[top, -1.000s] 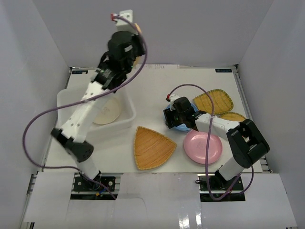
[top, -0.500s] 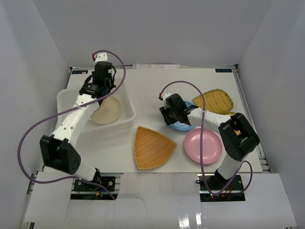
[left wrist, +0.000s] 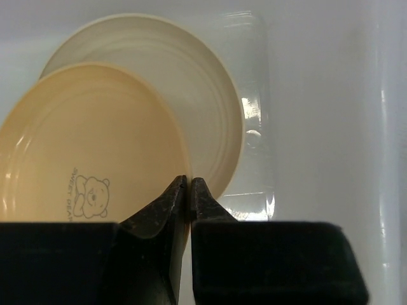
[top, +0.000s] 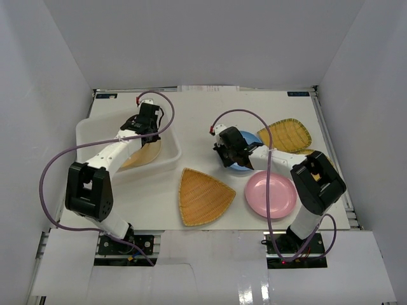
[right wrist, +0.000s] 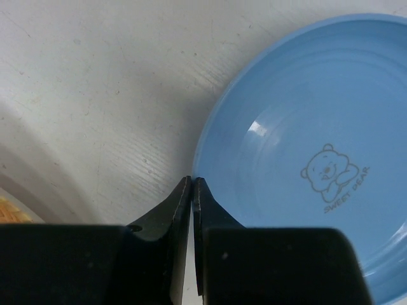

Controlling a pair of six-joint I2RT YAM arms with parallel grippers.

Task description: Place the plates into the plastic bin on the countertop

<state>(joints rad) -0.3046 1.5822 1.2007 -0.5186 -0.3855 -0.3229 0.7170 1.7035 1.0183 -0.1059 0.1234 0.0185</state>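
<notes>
My left gripper (left wrist: pixel 189 186) pinches the yellow plate (left wrist: pixel 89 146) by its right rim, overlapping the cream plate (left wrist: pixel 191 89) inside the bin (left wrist: pixel 257 95), which has bare floor to the right. My right gripper (right wrist: pixel 191 184) pinches the blue plate (right wrist: pixel 305 121) by its left edge, with open countertop (right wrist: pixel 95 89) alongside.

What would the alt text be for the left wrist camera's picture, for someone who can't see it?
Seen from the wrist, the left gripper pinches the right rim of a yellow-orange plate printed with a small bear. That plate overlaps a cream plate lying in the translucent plastic bin.
</notes>
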